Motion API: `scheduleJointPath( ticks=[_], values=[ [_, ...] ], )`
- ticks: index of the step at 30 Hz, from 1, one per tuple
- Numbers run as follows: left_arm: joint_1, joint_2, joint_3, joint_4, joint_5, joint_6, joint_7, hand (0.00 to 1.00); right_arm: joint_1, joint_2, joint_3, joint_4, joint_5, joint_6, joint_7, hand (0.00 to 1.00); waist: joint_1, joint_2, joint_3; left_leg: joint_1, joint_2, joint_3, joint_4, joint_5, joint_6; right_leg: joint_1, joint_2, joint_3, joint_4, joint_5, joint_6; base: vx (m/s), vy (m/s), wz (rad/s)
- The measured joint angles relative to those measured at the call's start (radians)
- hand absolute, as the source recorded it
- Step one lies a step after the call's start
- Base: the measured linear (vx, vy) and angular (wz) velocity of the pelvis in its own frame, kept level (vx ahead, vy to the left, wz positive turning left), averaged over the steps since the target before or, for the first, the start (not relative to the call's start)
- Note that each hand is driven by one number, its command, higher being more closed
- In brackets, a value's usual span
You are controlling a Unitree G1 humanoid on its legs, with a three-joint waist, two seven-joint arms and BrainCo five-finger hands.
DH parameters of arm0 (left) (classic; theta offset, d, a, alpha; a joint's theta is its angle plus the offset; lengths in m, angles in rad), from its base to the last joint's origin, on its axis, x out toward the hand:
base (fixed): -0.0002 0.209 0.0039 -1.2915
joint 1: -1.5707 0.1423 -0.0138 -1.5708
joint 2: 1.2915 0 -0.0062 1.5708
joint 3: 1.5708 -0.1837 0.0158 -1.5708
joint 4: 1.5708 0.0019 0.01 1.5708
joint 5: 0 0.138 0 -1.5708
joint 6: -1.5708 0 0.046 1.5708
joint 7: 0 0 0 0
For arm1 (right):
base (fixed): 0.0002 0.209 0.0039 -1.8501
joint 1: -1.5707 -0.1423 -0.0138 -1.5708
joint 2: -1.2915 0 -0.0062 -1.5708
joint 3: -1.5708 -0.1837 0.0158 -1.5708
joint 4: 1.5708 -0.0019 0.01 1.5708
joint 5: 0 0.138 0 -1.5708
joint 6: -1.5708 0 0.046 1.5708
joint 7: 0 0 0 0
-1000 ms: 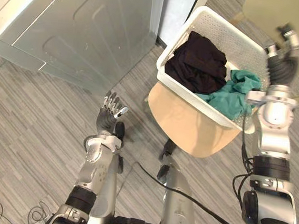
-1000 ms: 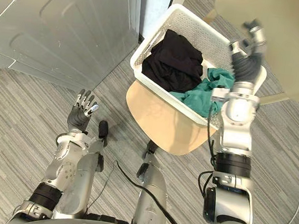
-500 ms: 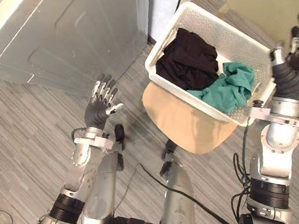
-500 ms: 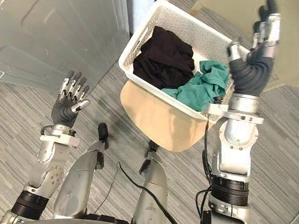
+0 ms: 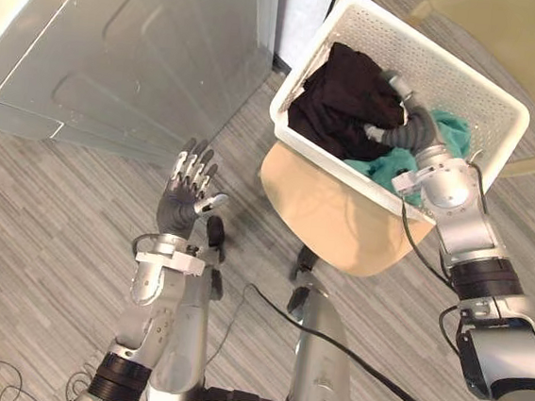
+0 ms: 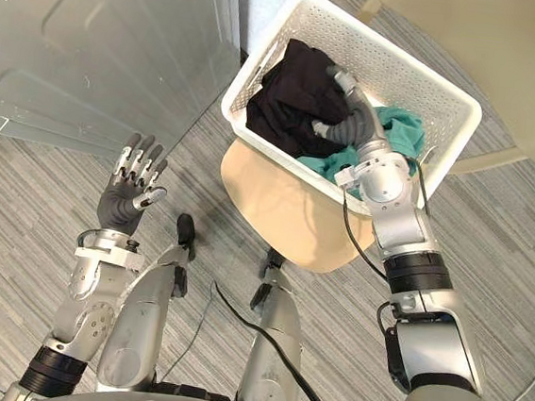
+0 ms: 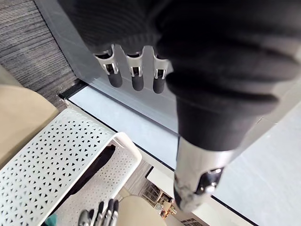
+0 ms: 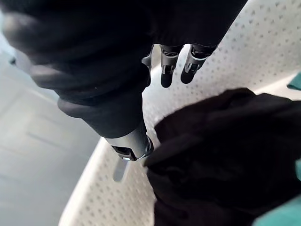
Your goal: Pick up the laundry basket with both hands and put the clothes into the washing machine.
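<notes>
The right hand [image 5: 409,129] has dropped from above the white laundry basket [image 5: 433,55] on the tan seat [image 5: 333,207] into it, fingers straight over the black garment [image 5: 338,103], gripping nothing. The left hand [image 5: 187,202], spread open, is well apart from the basket, so the two-handed lift looks unstarted

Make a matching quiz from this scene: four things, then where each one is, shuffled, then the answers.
1 left hand
2 right hand
3 laundry basket
4 teal cloth

A on the tan chair seat
B inside the basket, over the black clothes
C open, raised above the floor
D in the basket beside the black clothes

Pairs: 1-C, 2-B, 3-A, 4-D
</notes>
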Motion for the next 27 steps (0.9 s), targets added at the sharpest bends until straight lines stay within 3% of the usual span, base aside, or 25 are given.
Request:
scheduleJointPath(
  ticks=[9,19,27],
  values=[
    [-0.001,-0.031,-0.023,-0.002,-0.081,0.007,-0.006,0.0,-0.141,0.002,0.087,0.32,-0.113,0.051,0.018,0.0,0.019,0.0,0.0,-0.016,0.0,-0.025,-0.054,0.041,-0.007,0.0,0.013,-0.028,-0.047,0.026,-0.004,0.01,-0.038,0.07],
    [-0.006,-0.058,-0.059,-0.034,-0.207,0.023,-0.031,0.0,-0.296,0.005,0.222,0.584,-0.303,0.051,0.012,0.0,0.041,0.003,-0.008,-0.017,-0.001,-0.04,-0.169,0.117,-0.012,0.002,0.037,-0.057,-0.137,0.082,-0.014,-0.01,-0.026,0.05],
    [-0.008,-0.091,-0.059,-0.037,-0.265,0.025,-0.029,0.0,-0.368,0.046,0.263,0.739,-0.339,0.082,-0.083,0.0,0.068,0.026,-0.056,-0.018,-0.002,-0.027,-0.225,0.151,-0.009,-0.005,0.052,-0.052,-0.198,0.118,-0.016,0.01,-0.005,-0.03]
  ],
)
